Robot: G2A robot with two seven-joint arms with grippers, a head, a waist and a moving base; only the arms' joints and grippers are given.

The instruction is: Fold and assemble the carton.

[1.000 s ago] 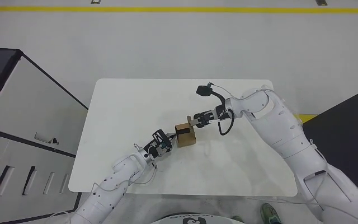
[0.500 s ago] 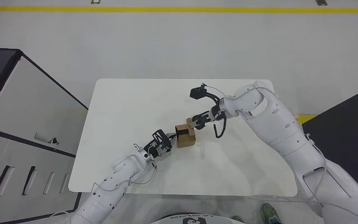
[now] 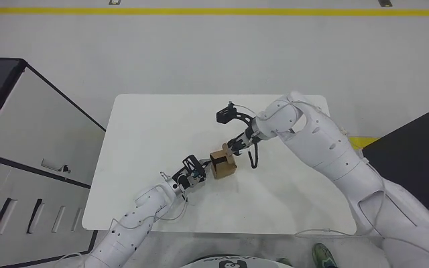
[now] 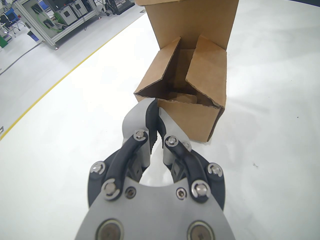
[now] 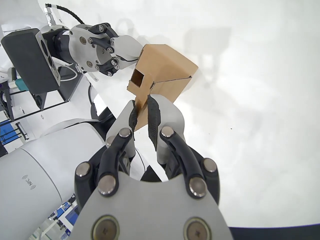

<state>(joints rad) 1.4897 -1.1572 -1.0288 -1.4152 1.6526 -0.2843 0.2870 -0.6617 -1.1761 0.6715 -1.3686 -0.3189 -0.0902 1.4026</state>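
Note:
A small brown carton (image 3: 222,163) stands near the middle of the white table (image 3: 147,134). In the left wrist view the carton (image 4: 190,81) has its two side flaps half folded inward and its tall lid flap standing up. My left gripper (image 4: 155,111) is shut on the carton's near wall edge, and it appears too as the left gripper (image 5: 133,56) in the right wrist view. My right gripper (image 5: 142,103) is shut on the lid flap of the carton (image 5: 162,73), at the right gripper (image 3: 231,148) in the top view.
The table has bare room all around the carton. A light grey cabinet (image 3: 27,134) stands off the table's left edge. A yellow floor line (image 3: 214,11) runs beyond the far side.
My right arm has swung left over the table, drawing the lid flap up and toward the carton. The carton and the left gripper have kept their place.

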